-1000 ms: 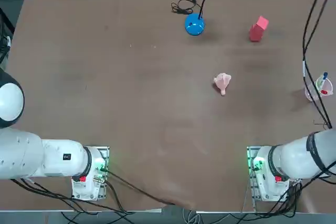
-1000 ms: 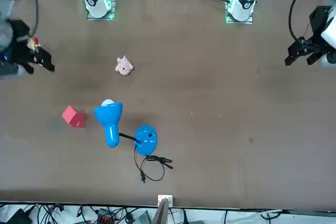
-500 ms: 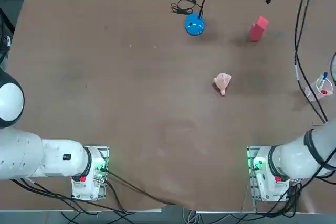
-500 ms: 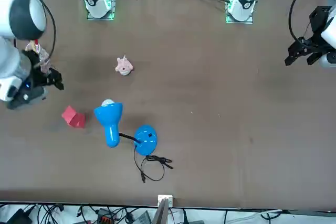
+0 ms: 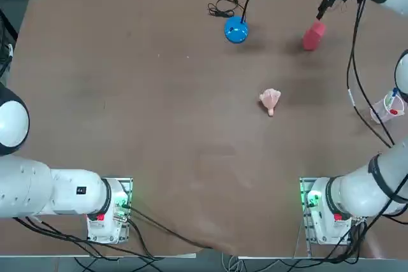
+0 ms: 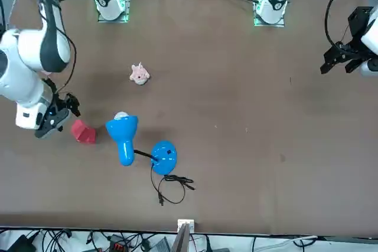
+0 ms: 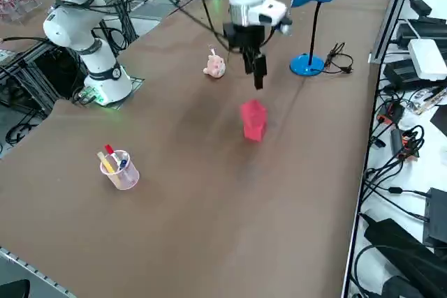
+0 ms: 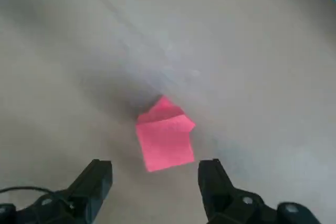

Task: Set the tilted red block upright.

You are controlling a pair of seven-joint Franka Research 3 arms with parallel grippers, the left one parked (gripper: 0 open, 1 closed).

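As the claw (image 8: pixel 155 187), spread wide, has swung in near the tilted red block (image 8: pixel 167 137), gripping could come next.

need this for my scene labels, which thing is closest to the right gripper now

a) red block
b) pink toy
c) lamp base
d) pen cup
a, the red block lies just beyond the open fingers of the right gripper, with the pink toy, pen cup and lamp base farther off
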